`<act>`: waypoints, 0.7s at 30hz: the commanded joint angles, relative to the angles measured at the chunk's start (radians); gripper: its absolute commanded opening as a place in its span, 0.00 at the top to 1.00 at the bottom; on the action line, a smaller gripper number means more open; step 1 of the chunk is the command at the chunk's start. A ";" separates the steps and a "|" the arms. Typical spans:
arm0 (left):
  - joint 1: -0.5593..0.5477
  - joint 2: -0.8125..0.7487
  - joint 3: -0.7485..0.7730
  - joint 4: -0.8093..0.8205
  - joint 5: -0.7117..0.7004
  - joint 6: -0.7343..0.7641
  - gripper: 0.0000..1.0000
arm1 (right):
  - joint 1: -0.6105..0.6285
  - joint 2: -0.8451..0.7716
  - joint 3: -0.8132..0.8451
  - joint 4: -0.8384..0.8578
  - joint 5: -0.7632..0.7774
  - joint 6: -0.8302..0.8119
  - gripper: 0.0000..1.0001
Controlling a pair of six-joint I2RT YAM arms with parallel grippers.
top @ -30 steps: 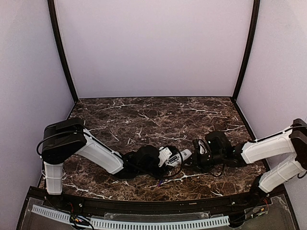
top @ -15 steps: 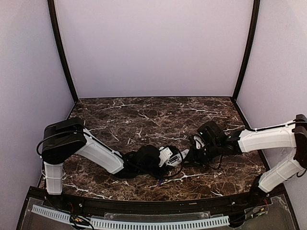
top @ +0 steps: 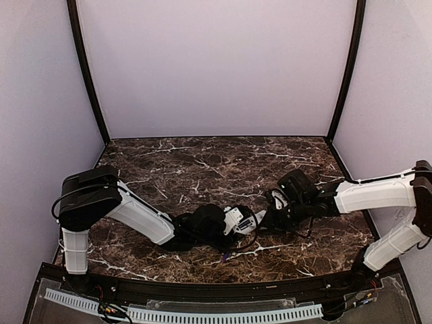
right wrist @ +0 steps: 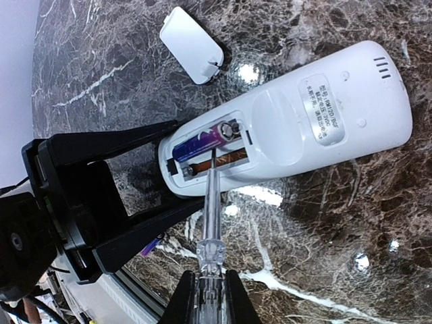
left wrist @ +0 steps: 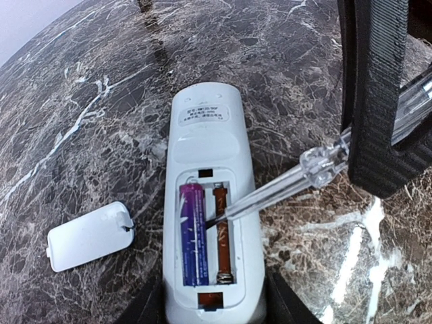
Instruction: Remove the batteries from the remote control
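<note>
The white remote control [left wrist: 202,135] lies back-up on the marble, its battery bay open. My left gripper [left wrist: 212,307] is shut on the remote's bay end. One purple battery [left wrist: 192,233] sits in the left slot. The slot beside it is empty and shows brown metal. My right gripper [right wrist: 209,304] is shut on a clear screwdriver [right wrist: 214,209], whose tip rests in the bay against the battery [right wrist: 202,143]. A second purple battery [right wrist: 150,244] lies on the table by the left gripper, also seen in the top view [top: 226,256]. The remote [top: 246,221] sits between both grippers.
The small white cover piece [left wrist: 88,236] lies flat on the marble left of the remote and shows in the right wrist view [right wrist: 191,44]. The table's black front rail [top: 216,290] runs close in front of the loose battery.
Over the last second my right wrist swung away from the near edge and angled the screwdriver into the bay. The left gripper and the remote stayed put.
</note>
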 commanded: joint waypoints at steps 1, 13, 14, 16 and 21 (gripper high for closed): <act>-0.023 0.006 0.032 0.021 0.113 0.045 1.00 | 0.002 0.054 0.077 -0.116 0.011 -0.107 1.00; -0.024 -0.003 0.039 -0.009 0.103 0.095 1.00 | 0.001 0.123 0.281 -0.271 0.000 -0.168 1.00; -0.025 -0.003 0.039 -0.011 0.103 0.095 1.00 | -0.001 0.130 0.294 -0.271 -0.001 -0.167 1.00; -0.026 -0.002 0.038 -0.011 0.103 0.098 1.00 | -0.006 0.138 0.322 -0.274 -0.008 -0.171 1.00; -0.029 -0.003 0.037 -0.016 0.094 0.113 1.00 | -0.015 0.140 0.384 -0.277 -0.035 -0.192 1.00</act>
